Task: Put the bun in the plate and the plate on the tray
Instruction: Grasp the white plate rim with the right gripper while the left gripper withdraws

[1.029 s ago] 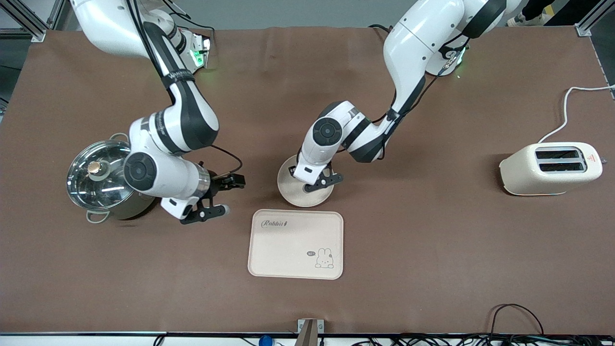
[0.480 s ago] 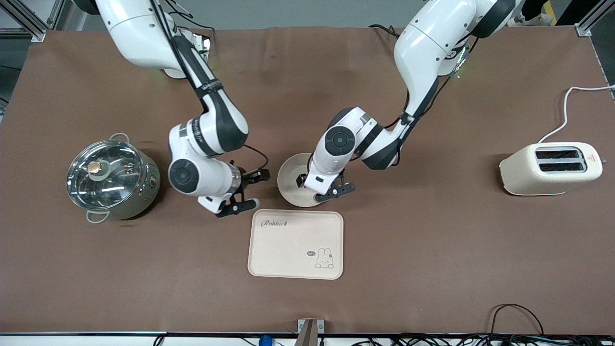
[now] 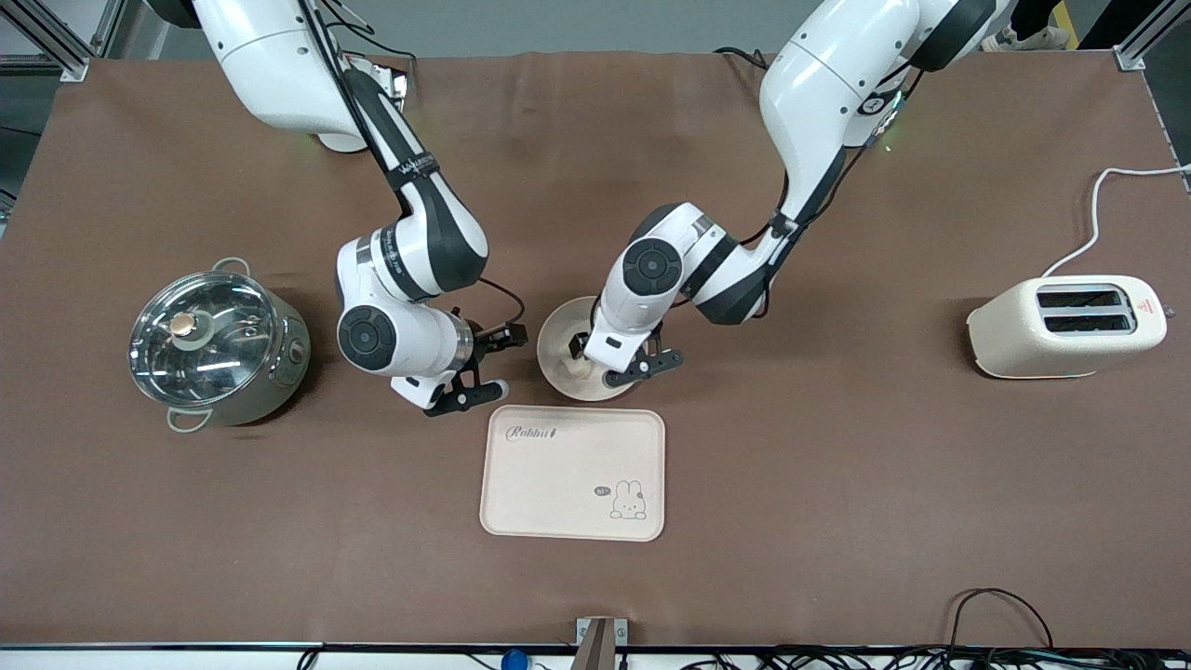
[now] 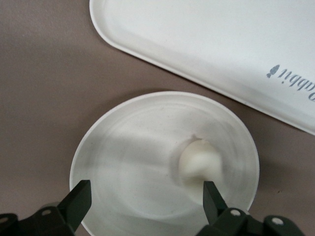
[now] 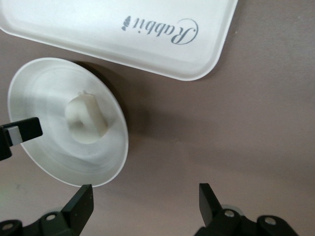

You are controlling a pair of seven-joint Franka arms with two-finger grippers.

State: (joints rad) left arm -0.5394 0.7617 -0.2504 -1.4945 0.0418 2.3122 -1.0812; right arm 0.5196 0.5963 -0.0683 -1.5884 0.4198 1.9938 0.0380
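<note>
Nearest the front camera I see the tray (image 3: 572,474), a cream rectangle with "Rabbit" lettering and a small rabbit drawing, lying flat on the brown table (image 3: 837,484) with nothing on it. Just farther from the camera sits the plate (image 3: 558,335), a round cream dish resting on the table close beside the tray's edge but apart from it. The bun (image 4: 201,163), a small white lump, lies inside the plate, off its centre. My left gripper (image 3: 622,365) hangs low over the plate, its fingers spread wide and holding nothing; one finger stands just beside the bun. My right gripper (image 3: 481,366) hovers over bare table beside the plate, toward the right arm's end, its fingers also spread wide and empty. Toward that same end stands a steel pot (image 3: 219,342) with a glass lid. At the left arm's end stands a cream toaster (image 3: 1066,326) with its white cord.
</note>
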